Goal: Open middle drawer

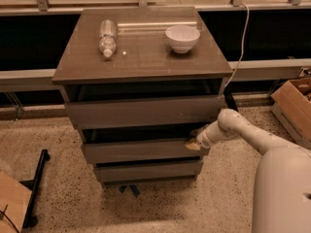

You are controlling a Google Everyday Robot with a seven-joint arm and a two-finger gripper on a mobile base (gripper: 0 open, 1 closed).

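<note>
The grey-brown cabinet (141, 57) has three handleless drawers. The middle drawer (141, 152) stands a little out, with a dark gap showing above its front. The deeper top drawer (143, 111) also stands out a little, and the lowest drawer (148, 170) sits near the floor. My gripper (192, 143) reaches in from the right on the white arm (243, 132). Its tip is at the top right edge of the middle drawer's front, under the top drawer.
A clear plastic bottle (107, 37) lies on the cabinet top, beside a white bowl (182, 37). A cardboard box (294, 106) stands at the right. A black stand (36, 188) and brown cardboard (12, 203) are on the floor at the left. A white cable (240, 47) hangs behind.
</note>
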